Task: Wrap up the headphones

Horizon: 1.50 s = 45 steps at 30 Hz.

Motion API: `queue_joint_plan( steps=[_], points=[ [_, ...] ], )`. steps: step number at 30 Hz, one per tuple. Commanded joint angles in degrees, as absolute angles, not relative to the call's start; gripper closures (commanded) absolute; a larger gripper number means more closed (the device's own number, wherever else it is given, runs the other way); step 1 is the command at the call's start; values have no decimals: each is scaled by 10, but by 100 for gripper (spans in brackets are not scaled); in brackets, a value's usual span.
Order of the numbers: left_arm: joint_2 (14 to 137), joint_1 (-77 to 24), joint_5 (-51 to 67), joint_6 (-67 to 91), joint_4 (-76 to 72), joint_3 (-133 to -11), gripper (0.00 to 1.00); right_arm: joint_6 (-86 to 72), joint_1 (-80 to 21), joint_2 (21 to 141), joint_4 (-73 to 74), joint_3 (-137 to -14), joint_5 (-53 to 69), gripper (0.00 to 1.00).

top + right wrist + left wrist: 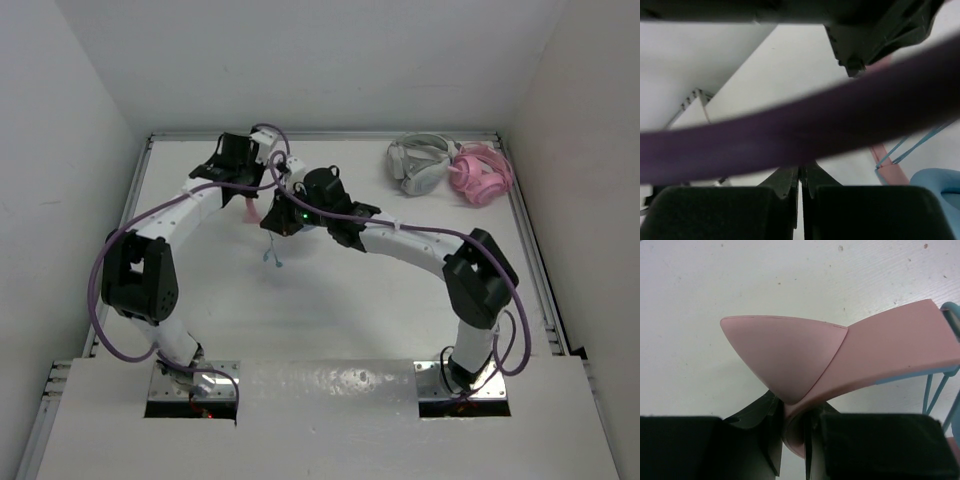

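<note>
The headphones show mostly in the left wrist view: a pink headband (890,347) with a pink ear-like bump (785,352) and a thin light blue cable (935,390). My left gripper (792,415) is shut on the headband just below the bump. In the top view only a pink bit of the headphones (249,210) shows under my left gripper (248,198); the cable (272,256) dangles below. My right gripper (281,222) sits close beside it. In the right wrist view the right gripper (801,172) is shut, with nothing seen between the fingers; a blue ear cup (935,185) lies at lower right.
Grey-white headphones (415,165) and all-pink headphones (480,172) lie at the back right of the table. The arm's purple cable (790,130) crosses the right wrist view. White walls enclose the table on three sides.
</note>
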<state>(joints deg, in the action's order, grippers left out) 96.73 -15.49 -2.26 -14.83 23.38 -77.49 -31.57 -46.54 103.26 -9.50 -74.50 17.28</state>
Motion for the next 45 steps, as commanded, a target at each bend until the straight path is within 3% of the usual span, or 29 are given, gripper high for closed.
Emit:
queue_joint_plan(
  steps=[1,9,14,25,35,45],
  points=[
    [942,-145,-5,-108,182,-823,100,-290,-488,1056,-100,-766,163,100],
    [947,-116,33,-101,201,-852,100,-248,-488,1089,-140,-729,103,100],
    [941,-111,47,-98,207,-856,100,-242,-488,1107,-166,-716,81,93],
    [929,-108,48,-108,217,-858,100,-230,-488,1098,-241,-649,8,92],
    [908,-107,74,-107,225,-853,100,-250,-488,1100,-400,-552,-49,65],
    [932,-107,18,-170,264,-861,100,-186,-488,1018,-459,-434,53,44]
  ],
)
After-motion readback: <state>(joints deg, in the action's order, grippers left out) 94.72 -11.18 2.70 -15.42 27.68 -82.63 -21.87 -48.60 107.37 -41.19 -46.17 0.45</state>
